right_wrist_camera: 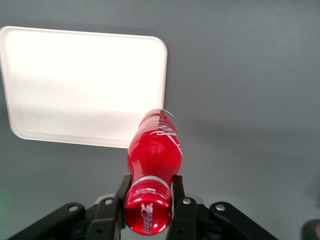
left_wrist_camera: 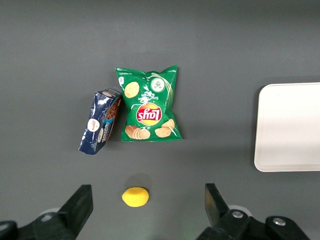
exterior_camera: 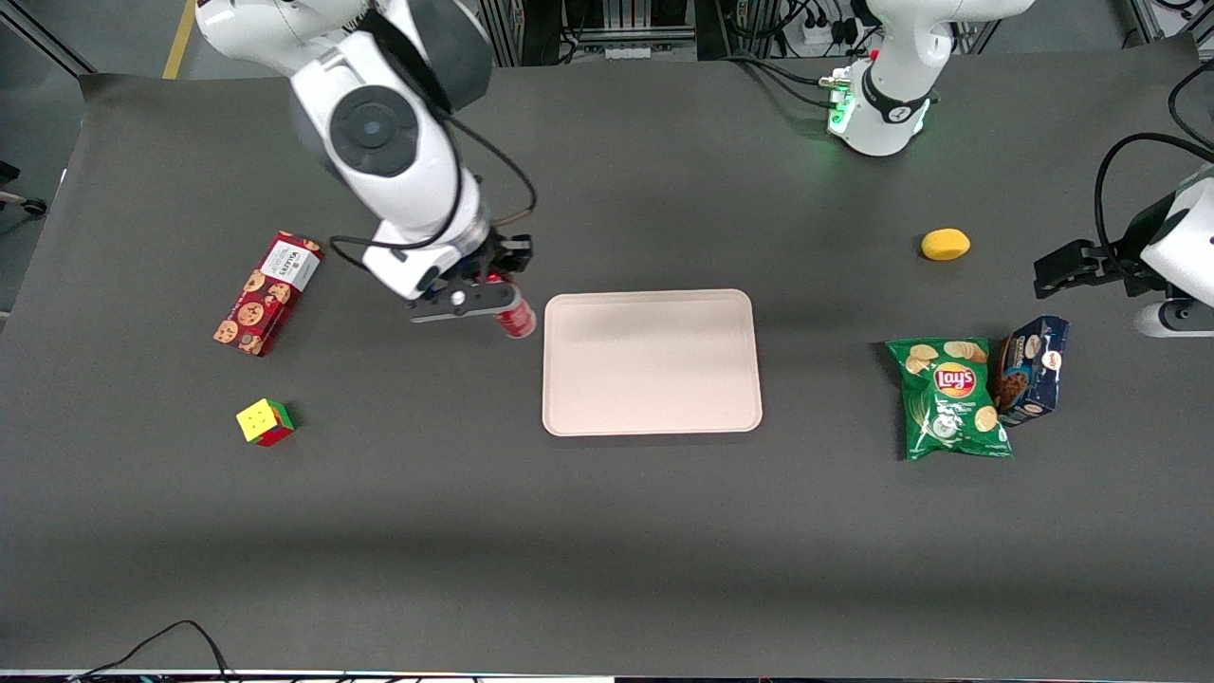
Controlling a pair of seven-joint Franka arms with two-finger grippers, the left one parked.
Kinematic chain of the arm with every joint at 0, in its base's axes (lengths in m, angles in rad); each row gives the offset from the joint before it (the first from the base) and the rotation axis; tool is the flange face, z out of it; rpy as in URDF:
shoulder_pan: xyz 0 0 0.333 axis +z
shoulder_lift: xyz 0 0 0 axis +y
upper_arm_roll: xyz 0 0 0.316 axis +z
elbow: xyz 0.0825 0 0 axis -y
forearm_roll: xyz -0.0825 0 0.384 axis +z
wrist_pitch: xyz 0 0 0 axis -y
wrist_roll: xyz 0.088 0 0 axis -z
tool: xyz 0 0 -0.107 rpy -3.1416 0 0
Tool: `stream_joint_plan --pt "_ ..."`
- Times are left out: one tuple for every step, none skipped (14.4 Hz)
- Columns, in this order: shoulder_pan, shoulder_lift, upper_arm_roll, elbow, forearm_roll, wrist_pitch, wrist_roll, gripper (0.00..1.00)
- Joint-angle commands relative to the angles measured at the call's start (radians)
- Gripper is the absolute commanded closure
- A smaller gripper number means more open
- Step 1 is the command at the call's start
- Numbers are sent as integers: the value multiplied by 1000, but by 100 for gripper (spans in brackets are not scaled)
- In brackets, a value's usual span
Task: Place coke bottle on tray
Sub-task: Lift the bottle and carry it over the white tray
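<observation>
Front view: the hand (exterior_camera: 486,296) hangs above the bench (exterior_camera: 607,550) clamped on the coke bottle (exterior_camera: 517,320), which is held off the bench just beside the tray (exterior_camera: 652,417), at the tray's edge toward the working arm's end and near its corner farther from the camera; the tray surface is bare. Right wrist view: fingers (right_wrist_camera: 178,196) pinch the bottle (right_wrist_camera: 155,150) at the neck under the cap, its long axis pointing away from the hand toward the tray (right_wrist_camera: 30,127) corner. Judgement: the move is a short sideways carry over the rim toward the parked arm's end, then lower.
</observation>
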Motion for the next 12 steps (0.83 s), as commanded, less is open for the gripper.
stream_joint_plan --pt "11 96 43 43 13 109 68 100" --pt "11 131 54 43 6 161 67 100" --pt "14 163 57 41 -2 197 61 100" --pt "22 197 57 41 -5 228 59 100" --pt "26 212 58 40 -23 252 64 100" --pt "36 223 58 40 -57 257 67 100" --pt "39 234 58 38 -86 259 67 100" --pt "39 243 58 35 -111 262 67 100" --pt "39 251 58 35 -123 269 67 100" --pt "39 260 58 35 -132 278 67 100" --pt "39 265 58 33 -138 285 67 100" --pt "37 269 58 33 -145 291 67 100"
